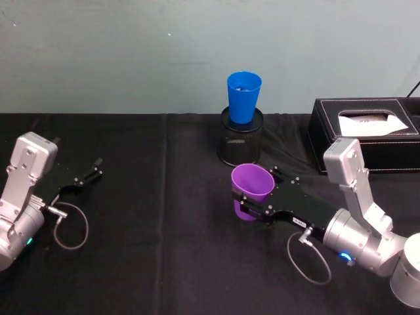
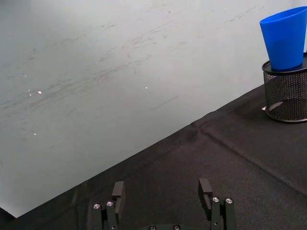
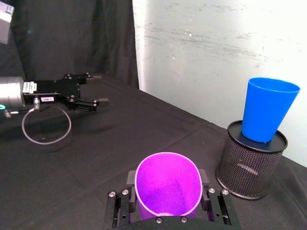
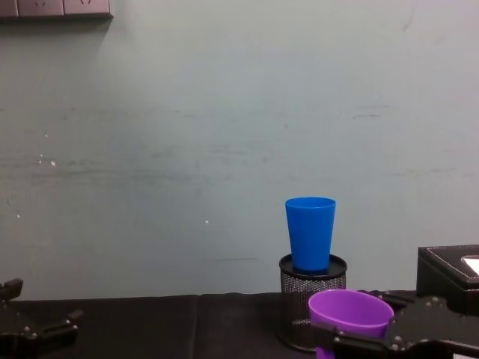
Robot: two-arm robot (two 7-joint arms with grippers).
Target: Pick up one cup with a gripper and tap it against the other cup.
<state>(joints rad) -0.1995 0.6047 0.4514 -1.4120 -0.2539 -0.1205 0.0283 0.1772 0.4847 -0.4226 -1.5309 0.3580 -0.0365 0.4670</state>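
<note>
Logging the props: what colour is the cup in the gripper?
Purple cup, clearest in the right wrist view.

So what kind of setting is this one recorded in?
Likely an indoor lab or test bench: a table under black cloth against a scuffed pale wall, with staged props: a blue cup on a mesh holder, and a tissue box.

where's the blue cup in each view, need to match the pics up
Head view: blue cup at upper centre, standing in the top of the black mesh holder.
Left wrist view: at the upper right corner.
Right wrist view: at right of centre, beyond the purple cup held in the right gripper.
Chest view: right of centre.
Shared landmark: the mesh holder under the cup.
</note>
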